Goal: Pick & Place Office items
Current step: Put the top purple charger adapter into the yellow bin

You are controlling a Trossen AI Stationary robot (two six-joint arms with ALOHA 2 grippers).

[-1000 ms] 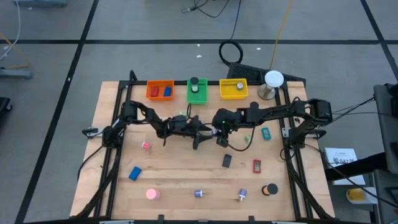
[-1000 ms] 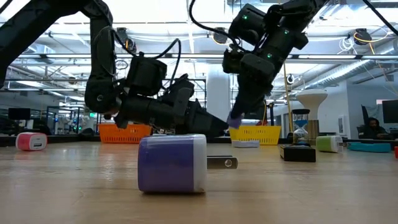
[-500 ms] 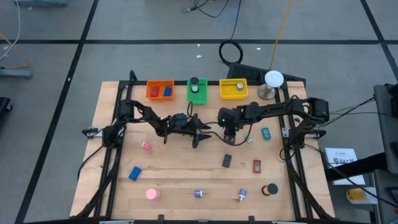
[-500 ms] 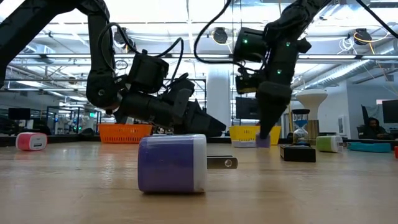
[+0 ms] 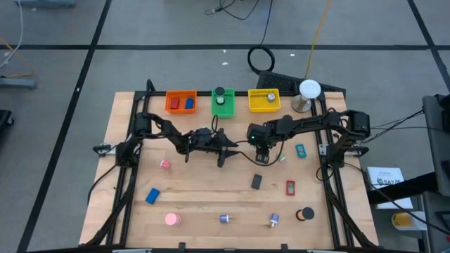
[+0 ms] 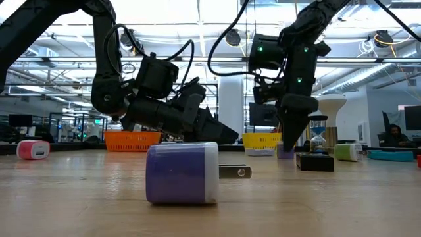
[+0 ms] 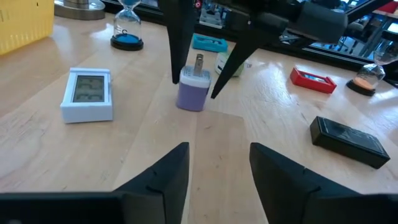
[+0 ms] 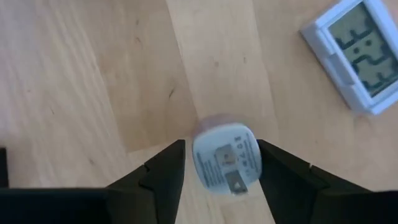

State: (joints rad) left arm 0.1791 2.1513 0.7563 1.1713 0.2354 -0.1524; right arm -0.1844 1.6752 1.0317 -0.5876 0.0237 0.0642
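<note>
The right gripper (image 5: 261, 156) stands near the middle of the high view, pointing straight down over a purple plug adapter (image 7: 194, 88) that sits upright on the wooden table (image 5: 204, 197) with its prongs up. Its fingers (image 8: 158, 180) are spread apart on either side of the adapter and do not appear to touch it. A small white digital clock (image 7: 87, 94) lies just beside the adapter. The left gripper (image 5: 226, 151) waits a little to the left of centre, empty, its fingers (image 7: 163, 180) apart. To do this step well, the right gripper probably needs to keep the adapter centred between its fingers, and lift or close without tipping it or nudging the clock. Other office items lie scattered along the lower part of the table
</note>
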